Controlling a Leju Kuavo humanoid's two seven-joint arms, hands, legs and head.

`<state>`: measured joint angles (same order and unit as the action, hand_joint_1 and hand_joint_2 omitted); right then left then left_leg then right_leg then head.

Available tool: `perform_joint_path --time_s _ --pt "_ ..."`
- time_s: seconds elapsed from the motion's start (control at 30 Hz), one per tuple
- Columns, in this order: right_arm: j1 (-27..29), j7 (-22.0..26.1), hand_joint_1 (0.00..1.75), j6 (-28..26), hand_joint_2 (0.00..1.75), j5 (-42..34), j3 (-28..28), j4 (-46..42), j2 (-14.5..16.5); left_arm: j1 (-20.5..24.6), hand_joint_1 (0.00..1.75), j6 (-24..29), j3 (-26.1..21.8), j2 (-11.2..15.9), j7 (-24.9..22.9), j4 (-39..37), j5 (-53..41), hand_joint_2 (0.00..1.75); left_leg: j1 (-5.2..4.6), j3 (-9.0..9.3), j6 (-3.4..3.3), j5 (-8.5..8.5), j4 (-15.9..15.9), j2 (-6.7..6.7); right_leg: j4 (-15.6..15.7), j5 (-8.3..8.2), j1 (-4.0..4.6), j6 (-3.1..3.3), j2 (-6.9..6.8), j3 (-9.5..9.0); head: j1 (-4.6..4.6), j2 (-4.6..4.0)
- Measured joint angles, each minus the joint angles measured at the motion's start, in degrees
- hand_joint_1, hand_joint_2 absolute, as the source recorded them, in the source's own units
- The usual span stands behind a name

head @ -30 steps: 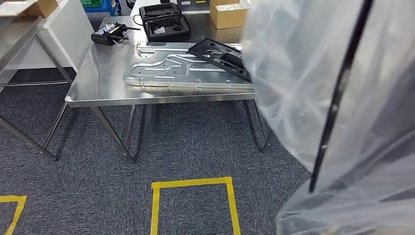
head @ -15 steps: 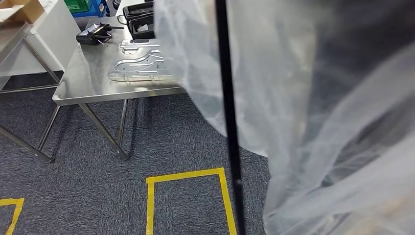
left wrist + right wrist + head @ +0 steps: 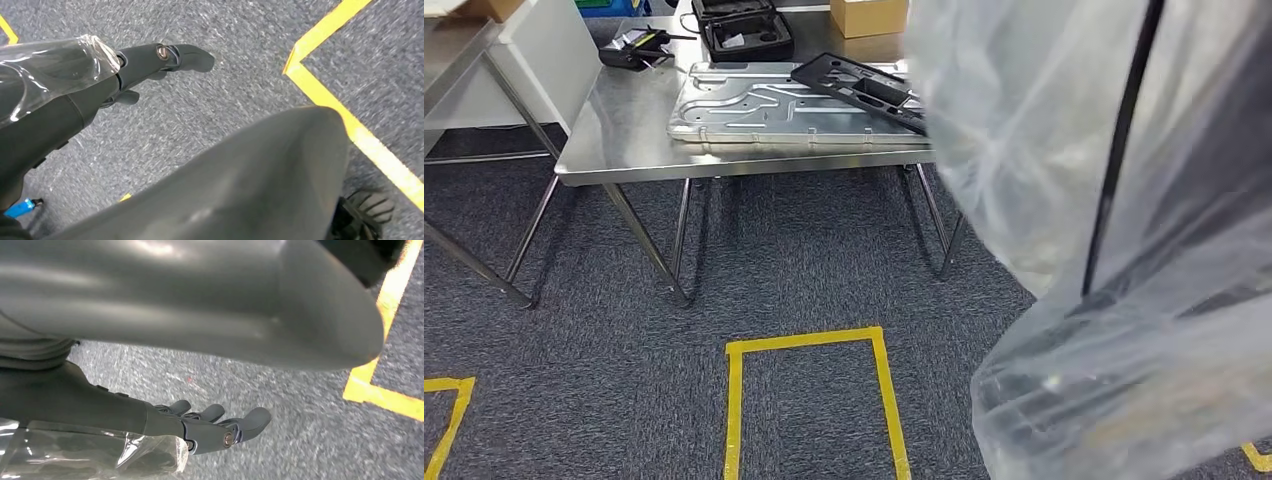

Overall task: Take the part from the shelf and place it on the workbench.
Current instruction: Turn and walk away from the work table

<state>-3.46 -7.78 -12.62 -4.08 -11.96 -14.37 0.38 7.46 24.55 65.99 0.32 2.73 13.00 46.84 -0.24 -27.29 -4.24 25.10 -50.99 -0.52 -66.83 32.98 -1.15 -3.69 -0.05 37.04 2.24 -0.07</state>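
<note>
The part (image 3: 1114, 160), a big flat piece with a thin dark edge inside a clear plastic bag, hangs close before me on the right of the head view. Clear plastic wrapping covers part of my left hand (image 3: 160, 57), whose fingers are stretched out straight above the carpet. My right hand (image 3: 215, 427) also has straight fingers and its own clear plastic (image 3: 95, 452) wrapping. The steel workbench (image 3: 614, 150) stands ahead at the upper left, and the bag hides its right end.
On the workbench lie a ribbed metal plate (image 3: 764, 105), a black frame (image 3: 854, 85), a black case (image 3: 744, 30), a controller (image 3: 634, 48) and a cardboard box (image 3: 864, 15). A yellow tape square (image 3: 809, 345) marks the grey carpet. Another table's legs (image 3: 474, 265) stand at the left.
The camera has swayed, so the whole scene shifted. The bagged part swung across the middle of the view and back to the right. The workbench now sits higher in the picture.
</note>
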Motion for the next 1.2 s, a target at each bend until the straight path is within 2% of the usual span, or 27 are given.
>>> perform_joint_path --time_s 0.03,0.07,0.1,0.13,0.17,0.23,0.27,0.37,0.43,0.5,0.53,0.57,0.6,0.67,0.7,0.73,0.77,0.83,0.9,0.93,0.97,1.0,1.03,1.07,1.1,1.13,1.2 --pt "0.0 0.0 0.00 0.1 0.00 0.1 0.0 0.1 0.0 0.0 0.00 0.0 0.0 0.0 0.0 0.0 0.0 0.00 -0.21 -0.51 -0.07 -0.34 0.0 0.05 -3.4 1.24 0.08 0.06 0.00 0.80 -0.01 0.00" --pt "0.0 0.0 0.00 0.3 0.00 0.3 0.0 0.2 0.0 -0.1 0.00 -0.1 0.0 0.0 0.0 0.0 0.0 0.00 -0.40 -0.92 -0.09 -0.62 -0.1 0.15 -4.9 1.04 0.21 0.23 0.01 0.65 -0.01 0.00" --pt "0.0 0.0 0.00 0.6 0.00 0.7 -0.1 0.3 0.0 -0.1 0.00 -0.1 0.1 0.0 0.0 0.0 -0.1 0.00 -0.56 -1.24 -0.06 -0.88 -0.1 0.36 -4.1 -0.30 0.36 0.50 0.06 -0.66 -0.01 0.00" --pt "0.0 0.0 0.00 1.1 0.00 1.1 -0.3 0.3 0.0 -0.1 0.00 -0.1 0.1 0.0 0.0 0.0 -0.1 0.00 -0.70 -1.47 -0.01 -1.13 -0.1 0.63 -1.1 -2.16 0.54 0.89 0.29 -3.03 -0.01 0.00" --pt "0.0 0.0 0.00 1.5 0.00 1.5 -0.5 0.4 0.0 -0.1 0.00 -0.1 0.2 -0.1 0.0 0.0 -0.2 0.00 -0.77 -1.60 0.06 -1.37 -0.1 0.91 3.4 -3.79 0.74 1.41 1.07 -6.15 -0.01 0.00" --pt "-0.1 -0.1 0.00 2.0 0.00 2.1 -0.9 0.4 0.0 0.1 0.00 -0.1 0.4 -0.2 0.0 0.0 -0.3 0.00 -1.05 -1.92 0.36 -1.87 -0.3 1.57 11.8 -5.14 0.95 2.19 2.73 -11.37 -0.04 0.00" --pt "-0.1 -0.1 0.00 2.2 0.00 2.3 -1.1 0.5 0.0 0.2 0.00 -0.1 0.4 -0.3 0.0 0.0 -0.4 0.00 -1.11 -2.16 0.61 -2.15 -0.5 1.92 14.1 -5.04 1.01 2.40 3.20 -12.63 -0.05 0.00" --pt "-0.3 -0.1 0.00 2.6 0.00 2.3 -1.6 0.7 0.3 0.2 0.00 -0.2 0.7 -0.3 0.0 0.0 -0.4 0.00 -1.29 -3.46 1.56 -2.31 -1.4 2.61 15.6 -4.80 0.65 2.66 1.98 -12.74 -0.08 0.00" --pt "-0.2 -0.1 0.00 2.9 0.00 2.5 -1.9 0.8 0.5 0.2 0.00 -0.2 0.9 -0.3 -0.1 0.0 -0.4 0.00 -1.04 -5.75 2.49 0.58 -5.9 2.13 16.0 -5.06 0.28 3.10 0.88 -12.48 -0.24 0.00" --pt "-0.1 -0.2 0.00 3.1 0.00 2.7 -2.2 0.9 0.5 0.1 0.00 -0.2 1.1 -0.3 -0.2 0.0 -0.4 0.00 -0.35 -9.42 3.49 4.99 -14.7 1.62 16.0 -5.27 0.45 3.42 -0.30 -12.23 -0.37 0.00" --pt "-0.1 -0.3 0.00 3.2 0.00 2.8 -2.3 1.0 0.5 0.0 0.00 -0.2 1.2 -0.3 -0.3 0.0 -0.5 0.00 -0.07 -10.85 3.82 6.26 -18.3 1.54 16.0 -5.32 0.51 3.45 -0.92 -12.14 -0.38 0.00" --pt "0.0 -0.3 0.00 3.3 0.00 2.9 -2.4 1.1 0.6 0.0 0.00 -0.2 1.2 -0.3 -0.3 0.0 -0.5 0.00 0.17 -11.31 4.06 6.42 -20.0 1.46 16.0 -5.36 0.53 3.46 -1.54 -12.09 -0.39 0.00" --pt "-0.1 -0.4 0.00 3.4 0.00 2.9 -2.5 1.1 0.6 -0.1 0.00 -0.2 1.3 -0.3 -0.3 0.0 -0.5 0.00 0.37 -10.46 4.21 5.40 -19.0 1.29 16.0 -5.37 0.53 3.43 -2.15 -12.11 -0.39 0.00" --pt "-0.1 -0.5 0.00 3.6 0.00 3.0 -2.6 1.2 0.7 -0.2 0.00 -0.2 1.3 -0.3 -0.4 0.0 -0.5 0.00 0.60 -5.59 4.26 1.60 -10.6 -0.13 16.0 -5.28 0.57 3.24 -3.24 -12.35 -0.40 0.00" --pt "-0.2 -0.6 0.00 3.7 0.00 3.1 -2.7 1.2 0.7 -0.2 0.00 -0.3 1.3 -0.3 -0.4 0.0 -0.5 0.00 0.43 -3.05 4.02 0.16 -6.1 -1.28 15.9 -5.19 0.68 3.04 -3.70 -12.43 -0.41 0.00" --pt "-0.2 -0.8 0.00 3.8 0.00 3.2 -2.9 1.2 0.7 -0.1 0.00 -0.3 1.3 -0.3 -0.4 0.0 -0.5 0.00 0.21 -1.43 3.64 -0.70 -2.9 -2.23 15.9 -5.12 0.83 2.78 -4.15 -12.50 -0.32 0.00" --pt "-0.3 -0.9 0.00 3.8 0.00 3.2 -3.0 1.2 0.7 -0.1 0.00 -0.3 1.4 -0.3 -0.5 0.0 -0.5 0.00 -0.02 -0.73 3.16 -0.86 -1.4 -2.78 15.8 -5.04 0.97 2.50 -4.57 -12.51 -0.28 0.00" --pt "-0.4 -1.2 0.00 3.9 0.00 3.4 -3.3 1.2 0.8 -0.1 0.00 -0.2 1.4 -0.3 -0.5 0.0 -0.4 0.00 -0.15 -1.10 2.24 -0.83 -1.1 -2.17 15.7 -4.92 1.15 1.93 -5.41 -12.50 -0.11 0.00" --pt "-0.5 -1.4 0.00 4.0 0.00 3.4 -3.6 1.2 0.8 -0.4 0.00 -0.2 1.4 -0.3 -0.4 0.0 -0.3 0.00 0.11 -1.39 1.48 -1.09 -0.8 -1.16 14.1 -3.49 1.03 1.38 -4.10 -11.74 -0.05 0.00" --pt "-0.5 -1.5 0.00 4.0 0.00 3.4 -3.7 1.2 0.8 -0.4 0.00 -0.2 1.4 -0.3 -0.4 0.0 -0.3 0.00 0.23 -1.52 1.11 -1.30 -0.7 -0.64 11.4 -1.73 0.95 1.16 -2.82 -10.48 -0.05 0.00" --pt "-0.5 -1.5 0.00 4.0 0.00 3.5 -3.8 1.3 0.8 -0.4 0.00 -0.2 1.4 -0.3 -0.4 0.0 -0.3 0.00 0.21 -1.72 0.85 -1.45 -0.7 -0.12 7.3 0.48 0.82 1.05 -1.46 -8.57 -0.04 0.00" --pt "-0.4 -1.6 0.00 4.0 0.00 3.7 -3.8 1.3 0.8 -0.4 0.00 -0.2 1.4 -0.3 -0.4 0.0 -0.1 0.00 0.14 -1.91 0.65 -1.55 -0.7 0.46 2.6 2.64 0.79 1.02 -0.73 -6.32 -0.04 0.00" --pt "-0.3 -1.6 0.00 4.1 0.00 3.9 -3.9 1.3 0.9 -0.5 0.00 -0.2 1.4 -0.2 -0.3 0.0 0.1 0.00 0.07 -2.05 0.55 -1.63 -0.8 1.11 -1.6 4.07 0.77 1.01 -0.47 -4.21 -0.05 0.00" --pt "-0.2 -1.7 0.00 4.1 0.00 4.3 -4.1 1.4 0.9 -0.6 0.00 -0.3 1.4 -0.3 -0.2 0.0 0.5 0.00 0.02 -2.12 0.49 -1.68 -0.8 1.79 -3.8 4.28 0.76 1.01 -0.39 -2.97 -0.05 0.00" --pt "-0.2 -1.8 0.00 4.2 0.00 4.7 -4.3 1.4 0.9 -0.7 0.00 -0.3 1.4 -0.2 -0.1 0.0 0.9 0.00 0.01 -2.14 0.49 -1.71 -0.9 2.50 -3.6 3.18 0.73 1.05 -0.34 -2.92 -0.05 0.00" --pt "-0.2 -2.0 0.00 4.2 0.00 5.2 -4.6 1.4 1.0 -0.8 0.00 -0.5 1.4 -0.2 -0.1 0.0 1.2 0.00 0.02 -2.12 0.52 -1.71 -1.0 3.24 -0.8 1.03 0.67 1.09 -0.10 -4.04 -0.05 0.00" --pt "-0.2 -2.1 0.00 4.1 0.00 6.0 -5.2 1.5 1.1 -0.7 0.00 -0.9 1.4 -0.2 -0.1 0.0 1.7 0.00 -0.04 -2.30 0.77 -1.63 -1.5 4.67 8.1 -3.49 0.39 1.29 2.44 -7.89 -0.01 0.00"
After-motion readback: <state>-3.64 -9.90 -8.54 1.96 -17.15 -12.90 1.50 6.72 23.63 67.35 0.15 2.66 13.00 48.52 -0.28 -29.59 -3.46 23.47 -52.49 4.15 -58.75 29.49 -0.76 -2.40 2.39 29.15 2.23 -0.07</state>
